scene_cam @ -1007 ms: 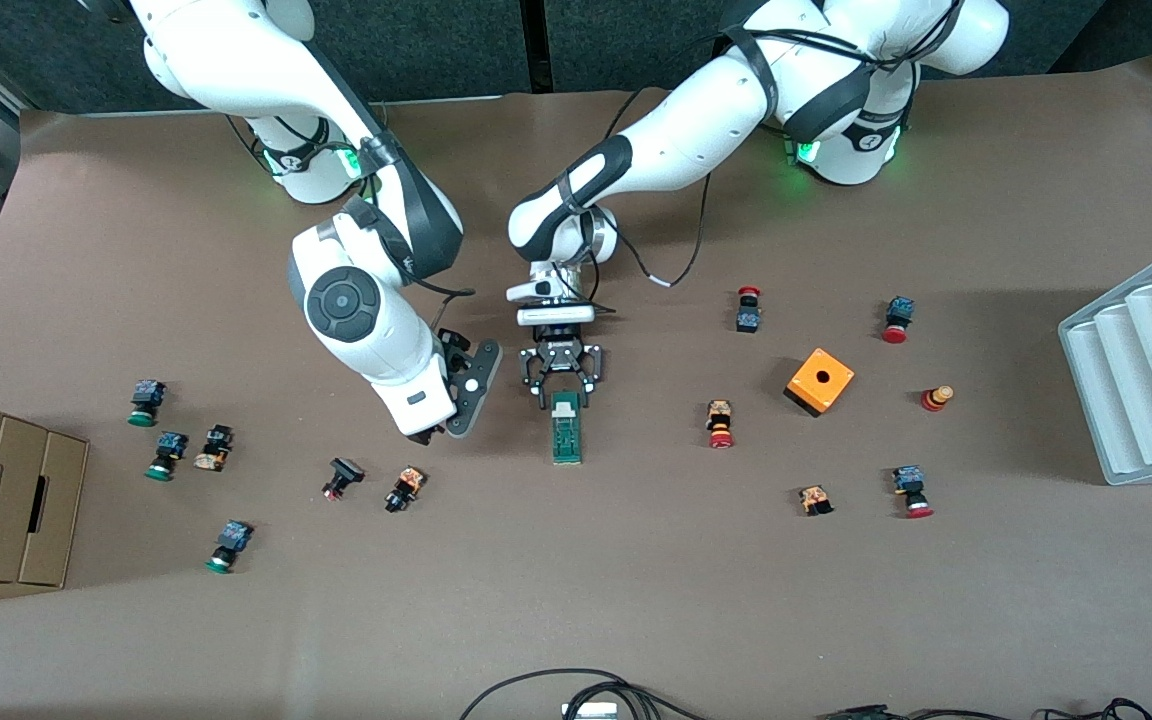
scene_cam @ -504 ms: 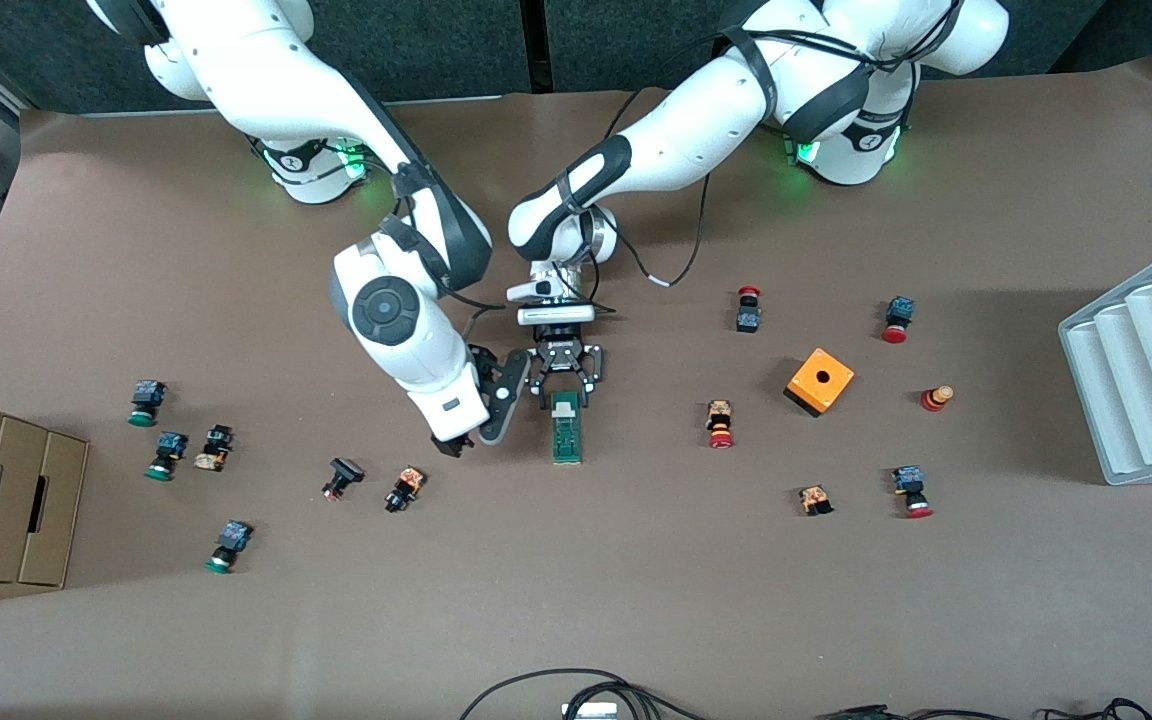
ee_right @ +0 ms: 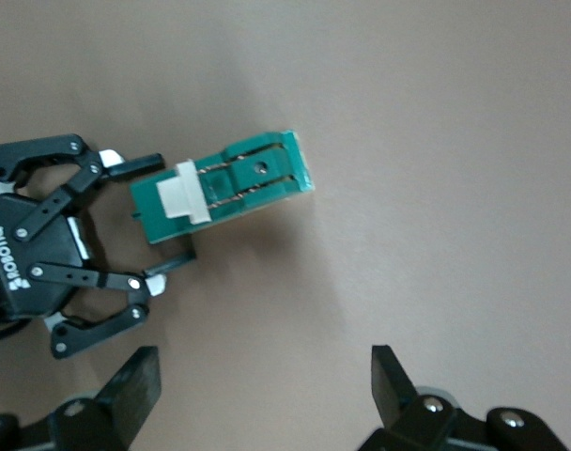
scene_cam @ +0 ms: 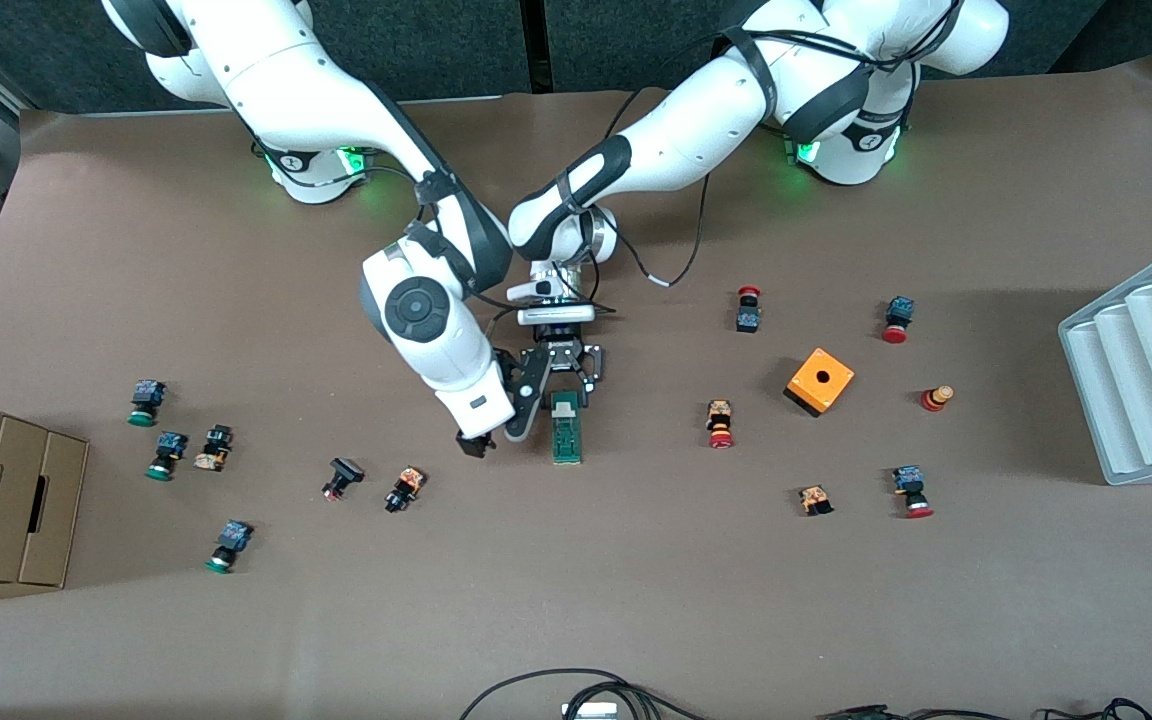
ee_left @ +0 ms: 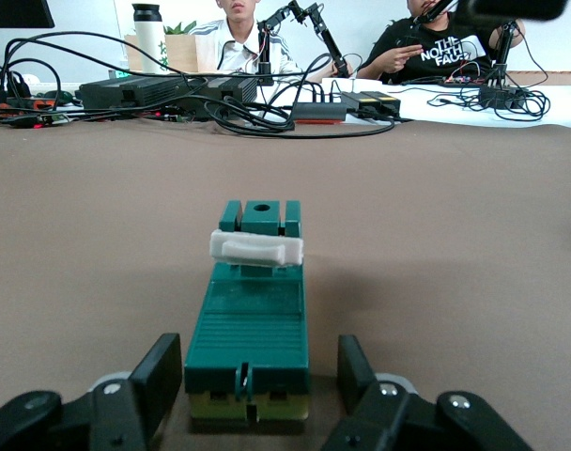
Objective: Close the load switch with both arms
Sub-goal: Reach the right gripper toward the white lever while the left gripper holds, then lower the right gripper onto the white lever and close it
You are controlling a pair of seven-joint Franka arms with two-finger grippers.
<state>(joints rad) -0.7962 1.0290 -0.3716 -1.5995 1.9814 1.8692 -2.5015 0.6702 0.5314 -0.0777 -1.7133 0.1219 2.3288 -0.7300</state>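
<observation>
Load switch (scene_cam: 566, 432) lies flat mid-bench (scene_cam: 636, 600), white tab (ee_left: 256, 248) raised; left pincer (scene_cam: 563, 392) straddles the end farthest from the front camera, fingers (ee_left: 163, 371) spread, not touching; right pincer (scene_cam: 496, 438) just beside switch, toward right arm's end, spread wide, holding nothing.

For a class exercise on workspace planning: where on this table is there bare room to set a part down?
Bare table lies between the load switch and the cables nearest the camera. It is crowded where the left gripper and right gripper meet at the switch.
</observation>
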